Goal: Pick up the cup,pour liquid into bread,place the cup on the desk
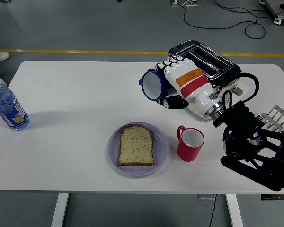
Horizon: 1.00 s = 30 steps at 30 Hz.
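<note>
The blue cup [152, 85] is held in the air on its side, mouth to the left, above the desk [75, 99] and in front of the toaster [204, 64]. The right hand [176, 81] is clamped around it. The bread [136, 145] lies on a purple plate [161, 151] near the front edge, a red mug [190, 143] just right of it.

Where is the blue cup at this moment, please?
In the head view the blue cup is right of centre, held tipped on its side in the right hand, above the table in front of the toaster, beyond the bread on its purple plate.
</note>
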### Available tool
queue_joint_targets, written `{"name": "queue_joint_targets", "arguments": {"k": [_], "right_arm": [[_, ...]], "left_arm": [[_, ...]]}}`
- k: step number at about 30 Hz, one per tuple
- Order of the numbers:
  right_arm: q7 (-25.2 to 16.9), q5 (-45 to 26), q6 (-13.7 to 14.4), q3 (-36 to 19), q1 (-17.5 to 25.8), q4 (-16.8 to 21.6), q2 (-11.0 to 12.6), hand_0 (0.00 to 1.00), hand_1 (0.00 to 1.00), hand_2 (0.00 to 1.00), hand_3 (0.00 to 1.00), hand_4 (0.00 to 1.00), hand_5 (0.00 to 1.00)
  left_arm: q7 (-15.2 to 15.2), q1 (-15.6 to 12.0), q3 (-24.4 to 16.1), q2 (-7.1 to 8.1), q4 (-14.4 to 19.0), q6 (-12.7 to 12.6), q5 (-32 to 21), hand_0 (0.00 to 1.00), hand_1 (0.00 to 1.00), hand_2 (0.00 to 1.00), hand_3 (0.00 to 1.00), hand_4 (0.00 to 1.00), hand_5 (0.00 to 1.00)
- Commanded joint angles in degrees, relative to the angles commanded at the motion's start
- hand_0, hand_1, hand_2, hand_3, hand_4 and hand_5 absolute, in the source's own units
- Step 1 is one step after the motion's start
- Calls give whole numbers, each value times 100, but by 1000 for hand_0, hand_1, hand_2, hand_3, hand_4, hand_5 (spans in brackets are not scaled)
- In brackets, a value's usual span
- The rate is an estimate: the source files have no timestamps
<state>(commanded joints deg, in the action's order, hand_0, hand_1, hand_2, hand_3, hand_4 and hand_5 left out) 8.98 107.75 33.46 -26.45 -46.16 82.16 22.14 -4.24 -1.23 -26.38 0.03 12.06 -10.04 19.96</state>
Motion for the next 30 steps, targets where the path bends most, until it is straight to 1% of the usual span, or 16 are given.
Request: {"name": "queue_joint_targets", "arguments": {"k": [2,4,6,9,11,14,15,17,21,24,25,26,28,29,30], "right_arm": [[-197,-521,-57,-505,365,222,71,537,377,513,527,562,2],[-225,-931,-89,-850,529,286,88,537,377,513,527,562,2],[-277,-1452,-76,-1282,830,432,133,522,374,511,526,576,2],[-407,-2160,-79,-1672,1137,486,192,522,374,511,526,576,2],[-438,-2644,-83,-1749,1204,493,205,521,371,508,525,578,2],[-650,-3389,-187,-1941,1470,503,274,521,371,508,525,578,2],[-807,-3649,-290,-2104,1649,473,295,521,371,508,525,578,2],[-1007,-4096,-343,-2283,1866,439,325,536,374,510,534,560,2],[-1416,-5102,-328,-2646,2271,245,362,536,374,510,534,560,2],[-1779,-5809,-237,-2949,2591,-8,320,540,371,509,534,553,2],[-1849,-6030,-224,-2994,2637,-48,311,540,371,509,534,553,2],[-1873,-6186,-219,-3009,2653,-62,308,540,371,509,534,553,2],[-2194,-6239,-214,-3214,2820,-362,172,540,371,509,534,553,2],[-2436,-6256,-220,-3290,2867,-615,70,534,369,506,533,560,2],[-2521,-6260,-221,-3306,2877,-711,49,534,369,506,533,560,2]], "left_arm": [[1,-13,3,-3,-3,2,-2,649,657,648,536,311,760],[2,-15,8,-3,-4,3,-6,649,657,648,536,311,760],[8,-32,25,-3,-11,8,4,649,658,648,536,310,763],[14,-54,60,-3,-17,13,6,649,658,648,536,310,763],[15,-58,66,-3,-18,13,7,649,658,649,535,310,763],[14,-78,96,-3,-22,15,0,649,658,649,535,310,763],[14,-83,115,-3,-23,16,-1,649,658,649,535,310,763],[13,-90,124,-3,-24,16,3,649,658,652,535,310,763],[11,-99,132,-2,-27,15,26,649,658,652,535,310,763],[7,-109,143,2,-28,17,18,648,657,653,535,310,764],[7,-111,144,2,-28,17,18,648,657,653,535,310,764],[7,-111,145,2,-28,17,18,648,657,653,535,310,764],[7,-119,156,5,-29,19,13,648,657,653,535,310,764],[6,-121,159,6,-29,21,14,648,657,654,535,310,768],[6,-122,160,7,-29,21,14,648,657,654,535,310,768]]}}
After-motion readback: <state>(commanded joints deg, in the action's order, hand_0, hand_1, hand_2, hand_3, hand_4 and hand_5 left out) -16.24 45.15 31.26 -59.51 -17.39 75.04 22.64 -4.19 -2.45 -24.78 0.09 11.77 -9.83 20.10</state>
